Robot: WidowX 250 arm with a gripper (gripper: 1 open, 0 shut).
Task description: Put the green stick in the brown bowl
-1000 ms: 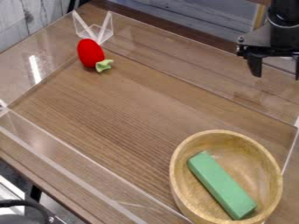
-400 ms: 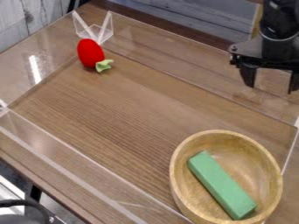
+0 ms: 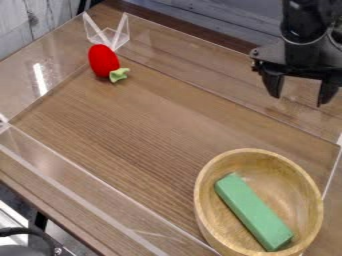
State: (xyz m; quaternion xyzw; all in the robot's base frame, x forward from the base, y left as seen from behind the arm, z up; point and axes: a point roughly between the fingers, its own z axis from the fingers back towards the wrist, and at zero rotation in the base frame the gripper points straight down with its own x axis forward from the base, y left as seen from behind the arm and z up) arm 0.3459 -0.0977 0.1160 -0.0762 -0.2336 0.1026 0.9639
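The green stick (image 3: 253, 211), a flat mint-green block, lies slantwise inside the brown bowl (image 3: 214, 173), which sits at the table's near right corner. My gripper (image 3: 298, 87) hangs over the far right of the table, well above and behind the bowl. Its two dark fingers point down and stand wide apart, open, with nothing between them.
A small red toy with a green stem (image 3: 104, 61) lies at the far left, beside a clear folded stand (image 3: 107, 31). Low transparent walls (image 3: 80, 185) run around the wooden tabletop (image 3: 147, 125).
The gripper has shifted left and slightly lower in the picture, staying open. The green stick and the bowl have not moved.
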